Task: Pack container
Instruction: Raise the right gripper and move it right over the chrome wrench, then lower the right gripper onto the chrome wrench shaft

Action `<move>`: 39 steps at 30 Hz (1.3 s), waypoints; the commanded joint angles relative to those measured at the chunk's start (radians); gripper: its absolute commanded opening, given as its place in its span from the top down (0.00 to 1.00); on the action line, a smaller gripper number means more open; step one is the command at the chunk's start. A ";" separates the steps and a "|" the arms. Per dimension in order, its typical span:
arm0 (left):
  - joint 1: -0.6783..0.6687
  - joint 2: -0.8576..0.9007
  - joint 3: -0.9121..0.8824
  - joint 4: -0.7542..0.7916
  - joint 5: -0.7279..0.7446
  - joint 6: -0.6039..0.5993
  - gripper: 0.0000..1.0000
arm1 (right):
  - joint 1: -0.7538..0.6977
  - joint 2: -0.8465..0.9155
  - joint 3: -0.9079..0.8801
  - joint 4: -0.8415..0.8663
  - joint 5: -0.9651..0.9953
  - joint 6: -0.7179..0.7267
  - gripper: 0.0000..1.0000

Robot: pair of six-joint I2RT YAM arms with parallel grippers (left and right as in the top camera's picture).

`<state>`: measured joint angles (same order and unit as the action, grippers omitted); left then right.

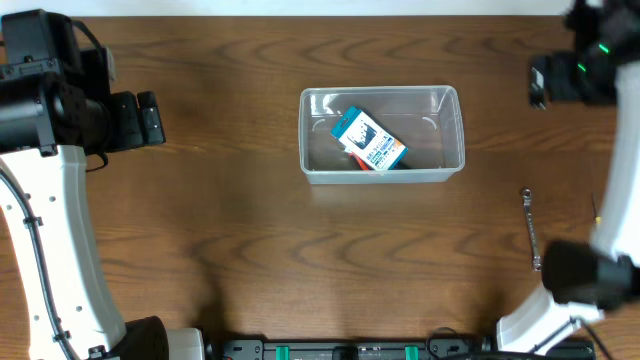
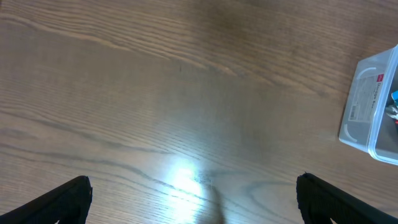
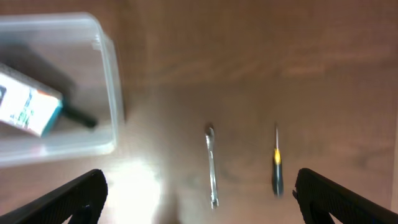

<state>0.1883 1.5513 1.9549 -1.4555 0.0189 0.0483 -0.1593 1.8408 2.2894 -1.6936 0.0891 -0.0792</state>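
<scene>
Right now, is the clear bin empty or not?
Not empty. A blue-and-white box lies inside the bin, over a dark object. A wrench and screwdriver lie outside on the table.

I get overhead straight down on the tabletop (image 1: 200, 210). Both wrist views sit high, facing down, sharing only the container (image 1: 432, 135).

Left hand (image 2: 194, 190), right hand (image 3: 200, 180): both spread wide

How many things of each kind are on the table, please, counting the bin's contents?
Clear plastic rectangular bin: 1
Blue-and-white rectangular box inside it: 1
Dark tool partly under that box: 1
Slim silver metal wrench: 1
Yellow-and-black-handled screwdriver: 1
Total: 5
</scene>
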 commanded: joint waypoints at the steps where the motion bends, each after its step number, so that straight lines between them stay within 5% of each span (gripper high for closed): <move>1: 0.003 0.004 0.019 -0.002 -0.001 -0.009 0.02 | -0.075 -0.142 -0.189 -0.003 -0.047 -0.053 0.01; 11: 0.003 0.004 0.019 -0.002 -0.001 -0.009 0.02 | -0.296 -0.238 -0.634 0.180 -0.086 -0.162 0.01; 20: 0.003 0.004 0.019 -0.002 -0.001 -0.009 0.02 | -0.312 -0.230 -0.713 0.366 -0.189 -0.166 0.01; 24: 0.003 0.004 0.019 -0.002 -0.001 -0.009 0.02 | -0.296 -0.230 -0.744 0.368 -0.303 -0.395 0.01; 27: 0.003 0.004 0.019 -0.002 -0.001 -0.009 0.02 | -0.283 -0.230 -0.818 0.381 -0.285 -0.514 0.01; 32: 0.003 0.004 0.019 -0.002 -0.001 -0.009 0.02 | -0.283 -0.229 -0.990 0.473 -0.084 -0.509 0.01; 39: 0.003 0.004 0.019 -0.002 -0.001 -0.009 0.02 | -0.282 -0.229 -1.110 0.586 -0.061 -0.509 0.01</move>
<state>0.1883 1.5513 1.9549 -1.4563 0.0193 0.0486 -0.4465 1.6184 1.1980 -1.1305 -0.0082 -0.5632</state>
